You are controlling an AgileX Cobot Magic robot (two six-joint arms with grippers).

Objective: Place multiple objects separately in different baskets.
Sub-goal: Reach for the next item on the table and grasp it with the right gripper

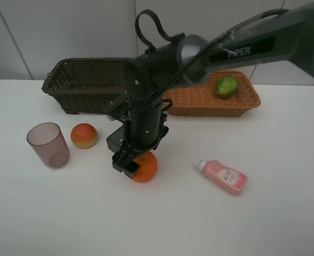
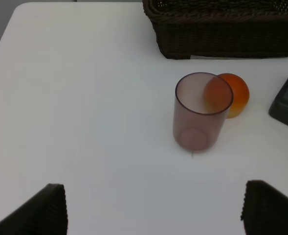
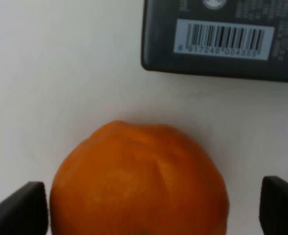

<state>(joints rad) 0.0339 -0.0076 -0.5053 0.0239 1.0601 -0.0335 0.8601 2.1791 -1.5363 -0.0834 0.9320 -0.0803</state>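
My right gripper (image 1: 131, 161) reaches across the middle and stands open over the orange (image 1: 145, 167), which rests on the table. In the right wrist view its fingertips (image 3: 21, 208) flank the orange (image 3: 139, 181) on both sides. The dark grey bottle (image 3: 222, 39) lies just beyond it, mostly hidden under the arm in the high view. My left gripper (image 2: 153, 213) is open and empty, facing the mauve cup (image 2: 201, 112) and the peach (image 2: 237, 93). A lime (image 1: 227, 86) lies in the light basket (image 1: 199, 101). The pink bottle (image 1: 222, 176) lies on its side to the right.
The dark brown basket (image 1: 77, 85) stands at the back left, beside the light one. The cup (image 1: 48, 145) and the peach (image 1: 84, 135) sit close together at the left. The right arm's black body spans the back right.
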